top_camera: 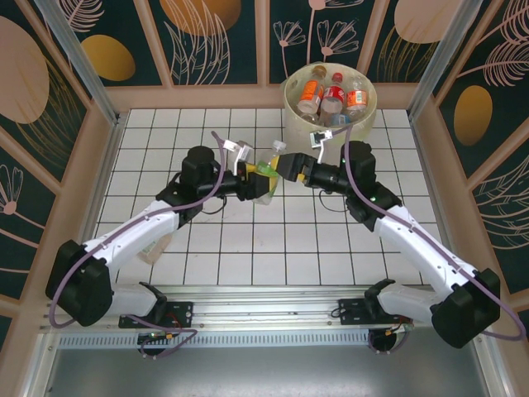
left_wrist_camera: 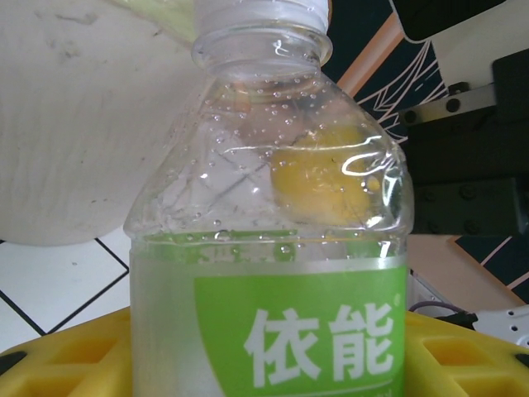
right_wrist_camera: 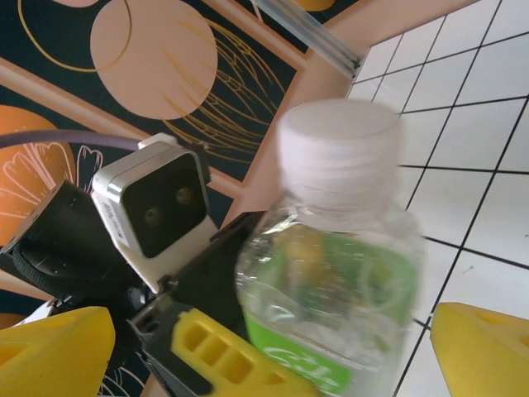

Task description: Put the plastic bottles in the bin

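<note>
Above the middle of the white gridded tabletop (top_camera: pixel 207 248) the two arms meet tip to tip. Between them is a clear plastic bottle with a green label and a white cap (top_camera: pixel 267 170), lifted off the surface and leaning with its cap toward the far right.

The left end effector (top_camera: pixel 258 177) is closed on this bottle. In the left wrist view its yellow fingers (left_wrist_camera: pixel 66 360) press against both sides of the green label, low on the body, and the bottle's shoulder and neck rise above them.

The right end effector (top_camera: pixel 283 165) is spread wide around the bottle's upper part. In the right wrist view its yellow fingers (right_wrist_camera: pixel 483 347) stand on either side of the bottle, with a clear gap on the left side and only a narrow one on the right.

The round cream-white bin (top_camera: pixel 290 103) stands at the far edge of the tabletop, just beyond the right end effector. Several plastic bottles with red and orange labels (top_camera: pixel 335 98) lie inside it.
</note>
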You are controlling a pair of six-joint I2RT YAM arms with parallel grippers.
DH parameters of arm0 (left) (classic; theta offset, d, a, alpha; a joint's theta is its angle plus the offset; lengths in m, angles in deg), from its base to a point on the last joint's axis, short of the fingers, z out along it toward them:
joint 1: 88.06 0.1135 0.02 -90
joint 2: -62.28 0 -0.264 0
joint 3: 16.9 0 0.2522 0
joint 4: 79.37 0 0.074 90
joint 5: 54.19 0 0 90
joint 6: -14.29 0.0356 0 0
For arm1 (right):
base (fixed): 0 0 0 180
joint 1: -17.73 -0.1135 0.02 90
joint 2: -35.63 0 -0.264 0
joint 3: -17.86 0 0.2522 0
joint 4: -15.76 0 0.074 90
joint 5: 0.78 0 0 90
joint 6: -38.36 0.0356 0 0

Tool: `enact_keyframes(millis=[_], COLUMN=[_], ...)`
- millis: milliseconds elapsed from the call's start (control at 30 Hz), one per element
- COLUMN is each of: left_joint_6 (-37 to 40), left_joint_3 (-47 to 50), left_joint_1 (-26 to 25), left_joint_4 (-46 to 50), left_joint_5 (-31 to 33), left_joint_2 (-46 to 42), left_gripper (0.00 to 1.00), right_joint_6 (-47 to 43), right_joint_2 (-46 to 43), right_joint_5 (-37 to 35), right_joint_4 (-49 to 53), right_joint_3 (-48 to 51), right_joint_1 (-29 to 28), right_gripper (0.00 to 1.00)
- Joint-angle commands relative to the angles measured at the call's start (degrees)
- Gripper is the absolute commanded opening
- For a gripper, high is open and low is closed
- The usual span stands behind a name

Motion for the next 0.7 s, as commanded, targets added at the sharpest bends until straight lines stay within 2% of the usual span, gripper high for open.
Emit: enact_keyframes(millis=[0,433,667], left_joint_6=[0.58,1.11,1.98], left_joint_3=[-2.12,-5.37,-5.95], left_joint_1=[-1.53,-5.5,-6.52], left_joint_4=[-3.4,-3.49,-2.2], left_joint_5=[1.12,3.04,4.82], left_joint_2=[1.04,1.93,2.42], left_gripper=[0.59,0.58,0.58], right_joint_6=[-0.71,-1.35,-1.4], right_joint_2=[0.75,3.12,2.96], right_joint_5=[0.19,-3.78,-4.8], right_joint_4=[-2.33,-1.45,-0.97], right_joint_3=[-1.93,-2.33,-2.31], right_joint_1=[-0.8,-1.3,-1.3], right_gripper=[0.98,0.88,0.71])
